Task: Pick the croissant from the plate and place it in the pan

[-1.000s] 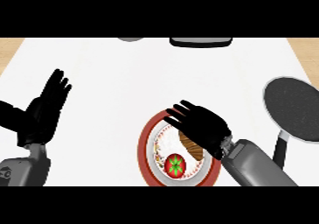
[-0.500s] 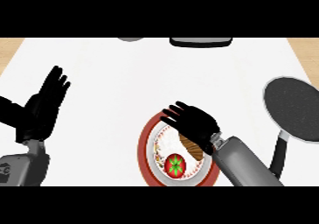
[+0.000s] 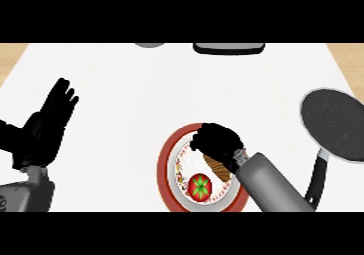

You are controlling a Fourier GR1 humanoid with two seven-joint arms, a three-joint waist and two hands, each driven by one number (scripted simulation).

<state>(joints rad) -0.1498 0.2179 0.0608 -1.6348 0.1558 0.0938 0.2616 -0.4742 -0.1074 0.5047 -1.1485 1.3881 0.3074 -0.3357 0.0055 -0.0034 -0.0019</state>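
At the left edge the left hand (image 3: 48,124) rests over the white counter (image 3: 177,89), its fingers straight and pointing up, holding nothing; its grey forearm is cut off at the lower edge. Toward the middle lies one round plate (image 3: 170,154) with a red rim and a white centre, its lower edge cut off. On it sits one tomato (image 3: 201,186), red with a green star-shaped top. Just right of the tomato one brown croissant (image 3: 217,167) lies on the plate, only part of it showing below the right hand (image 3: 218,141). That hand is down on the croissant's upper end with its fingers bent over it; whether they actually close around it cannot be made out, since the hand hides the contact. At the far right stands one dark pan (image 3: 337,124), its handle running down beside the right forearm. Two grey objects at the top edge are cut off and hard to identify.
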